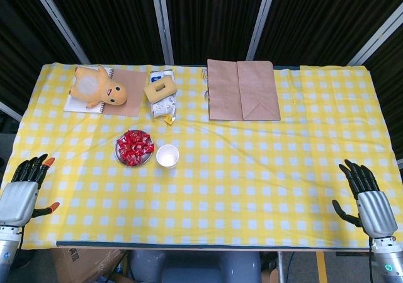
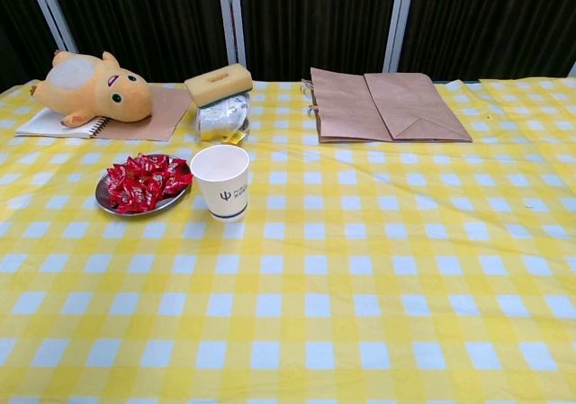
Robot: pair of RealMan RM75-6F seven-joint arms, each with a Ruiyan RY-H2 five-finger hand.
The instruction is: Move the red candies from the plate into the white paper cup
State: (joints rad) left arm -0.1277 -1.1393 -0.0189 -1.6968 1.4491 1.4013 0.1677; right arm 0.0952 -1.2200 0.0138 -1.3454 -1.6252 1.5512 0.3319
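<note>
Red candies [image 2: 141,183]: heaped on the plate [image 2: 105,203], none in the cup yet by the look of it (so you have the whole job ahead of you).
White paper cup [image 2: 221,181]: upright, just beside the plate on the side away from your left hand, apparently empty in the head view.
Left hand [image 1: 24,188]: at the table's near edge, well apart from the plate, fingers spread and holding nothing.
Right hand [image 1: 368,198]: at the near edge, much farther from the plate than the left, past the cup; fingers apart, empty.
Risk, cup: it is light and stands so close to the plate that a wide reach from your left hand could brush it over; come in from the plate's open side.
Risk, candies: the wrappers look slick and are piled loosely, so a pinch may take several or none, and strays could drop on the cloth between plate and cup.
Risk, plate: it is shallow and may skid on the checked tablecloth [image 2: 378,269] if you press down at its rim.
Risk, neighbours: behind the plate lie a plush toy [image 2: 90,89] on a notebook [image 2: 40,125] and a sponge [image 2: 219,84] on a packet (keep the arm low and short of them).
Paper bag [image 2: 387,107]: flat, well apart from the plate, beyond the cup; no concern.
</note>
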